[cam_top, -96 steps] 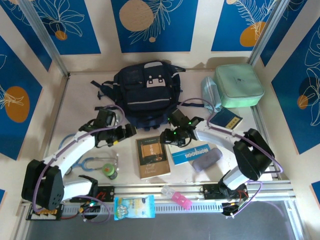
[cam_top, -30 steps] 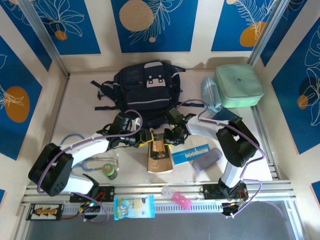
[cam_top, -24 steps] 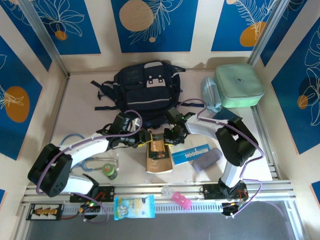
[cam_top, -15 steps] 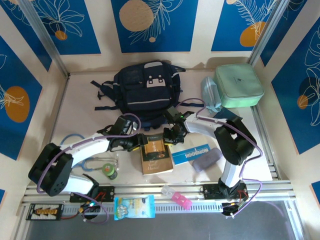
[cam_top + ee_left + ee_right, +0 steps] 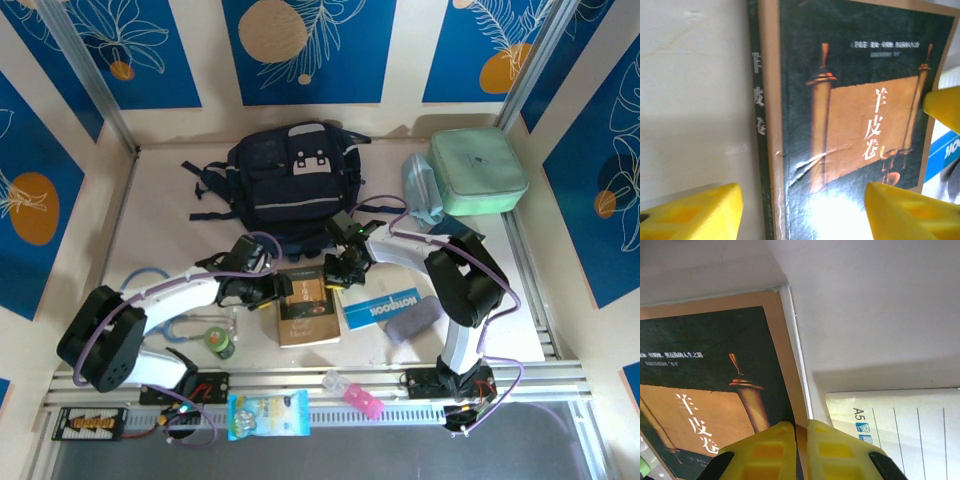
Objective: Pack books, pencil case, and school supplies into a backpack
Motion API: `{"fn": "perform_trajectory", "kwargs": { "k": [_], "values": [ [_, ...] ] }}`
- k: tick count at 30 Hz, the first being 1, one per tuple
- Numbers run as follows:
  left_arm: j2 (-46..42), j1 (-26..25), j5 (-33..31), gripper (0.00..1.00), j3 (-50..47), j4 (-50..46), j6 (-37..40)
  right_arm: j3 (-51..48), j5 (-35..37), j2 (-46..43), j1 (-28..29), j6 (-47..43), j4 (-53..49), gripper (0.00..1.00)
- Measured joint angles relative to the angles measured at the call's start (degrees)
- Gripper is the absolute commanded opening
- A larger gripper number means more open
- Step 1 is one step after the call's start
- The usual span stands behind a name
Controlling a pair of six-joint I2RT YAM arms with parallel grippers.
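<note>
1. A pale table [image 5: 170, 240] is shown from above, with both arms reaching in from its 6 o'clock edge.
2. The backpack [image 5: 290, 190], navy with grey-white buckles, is laid flat at the table's 12 o'clock side, its straps trailing out toward 9 o'clock.
3. A mint-green case [image 5: 478, 172] is set at 2 o'clock on the table, well apart from the backpack.
4. The brown book [image 5: 308, 305], its dark cover printed with a gold scroll, is seen lying near the table's centre, just at 6 o'clock of the backpack and outside it.
5. The notebook [image 5: 385, 308], blue and white, is placed just at 3 o'clock of the brown book, on the table and likewise unpacked.
6. A grey pouch [image 5: 413, 320] is seen lying against the notebook's 4 o'clock corner.
7. The left gripper [image 5: 802, 205] is brought in from 9 o'clock of the brown book. In the left wrist view its yellow jaws are spread wide, one over bare table beyond the spine and one over the cover, with nothing gripped.
8. The right gripper [image 5: 800, 432] is positioned at the brown book's 2 o'clock corner. In the right wrist view its yellow jaws are pressed almost together, and the book's right edge appears to be pinched in the thin slit between them, though the contact itself is partly hidden.
</note>
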Motion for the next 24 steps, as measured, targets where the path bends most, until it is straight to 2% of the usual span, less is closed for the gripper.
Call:
{"fn": "perform_trajectory", "kwargs": {
  "k": [3,6,18,24],
  "values": [
    [1.18,0.07,1.55,0.53,0.00,1.40,0.61,0.00,-0.26,0.07,-0.13,0.00,0.02,0.10],
    [2.05,0.13,1.86,0.57,0.00,1.57,1.09,0.00,-0.48,0.11,-0.20,0.00,0.02,0.10],
    [5.25,0.24,3.89,0.62,-0.02,3.69,0.85,0.00,-1.22,0.28,-0.52,0.00,0.02,0.10],
    [5.60,0.90,6.32,0.51,-0.02,5.03,-0.90,0.04,-1.25,0.28,-0.52,0.00,-0.02,0.10]
  ]
}}
